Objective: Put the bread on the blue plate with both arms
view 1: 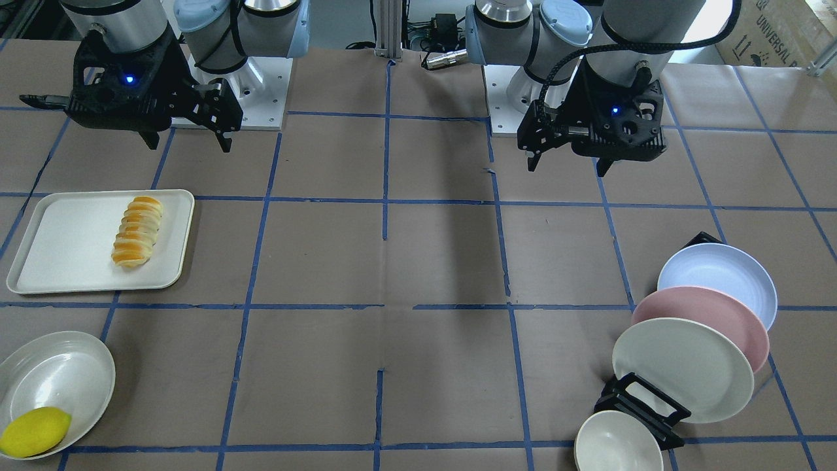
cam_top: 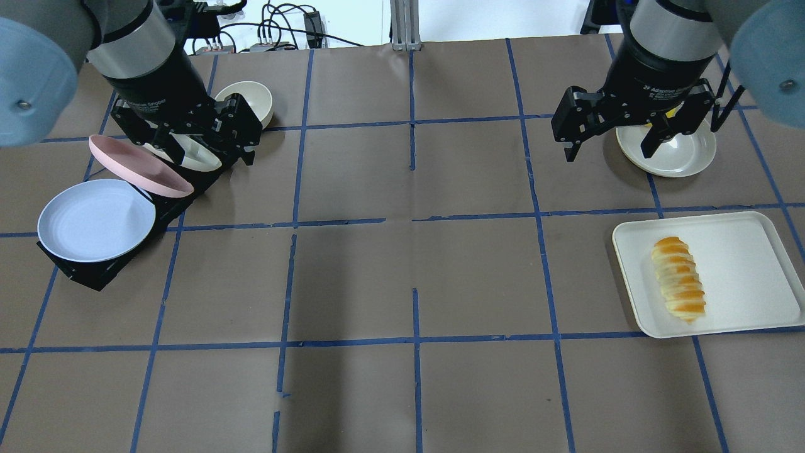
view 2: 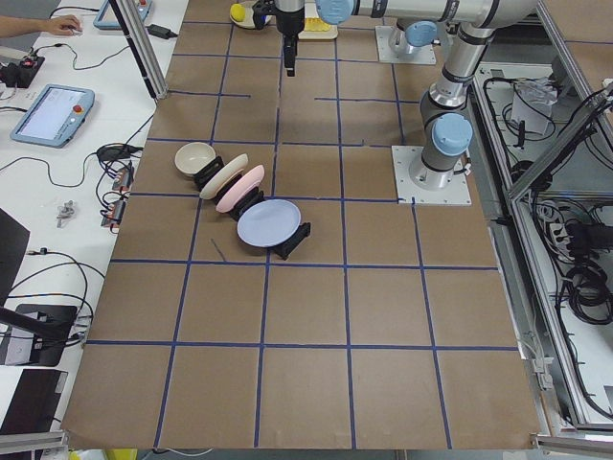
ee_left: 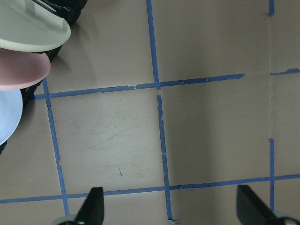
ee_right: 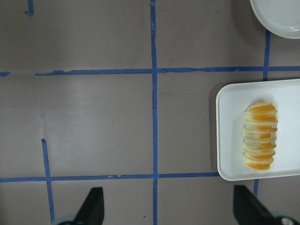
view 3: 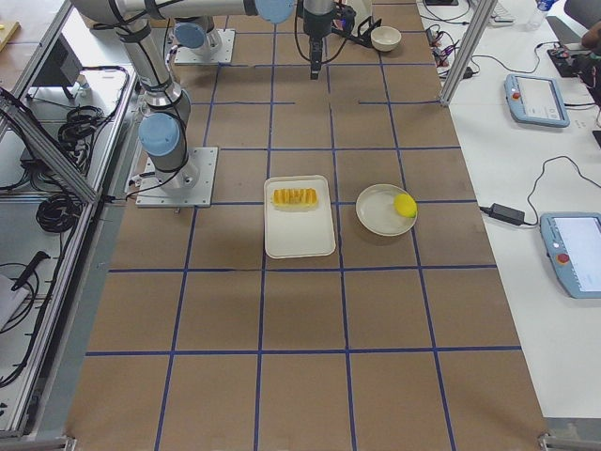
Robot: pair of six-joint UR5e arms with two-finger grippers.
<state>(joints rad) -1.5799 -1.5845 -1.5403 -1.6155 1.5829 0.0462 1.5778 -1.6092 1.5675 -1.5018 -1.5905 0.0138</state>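
The bread [view 1: 137,231] lies on a white tray [view 1: 59,261] on the robot's right side. It also shows in the overhead view [cam_top: 678,287] and the right wrist view [ee_right: 260,142]. The blue plate [view 1: 719,275] leans tilted at the end of a black rack on the robot's left side, also seen from overhead [cam_top: 94,220]. My left gripper [view 1: 566,167] is open and empty, held above the table near the rack [cam_top: 195,148]. My right gripper [view 1: 188,144] is open and empty, held high, away from the tray [cam_top: 609,151].
In the same rack stand a pink plate [view 1: 713,320] and an off-white plate [view 1: 680,369], with a small bowl [view 1: 614,445] at its end. A yellow lemon [view 1: 34,430] lies on an off-white plate [view 1: 65,366] beyond the tray.
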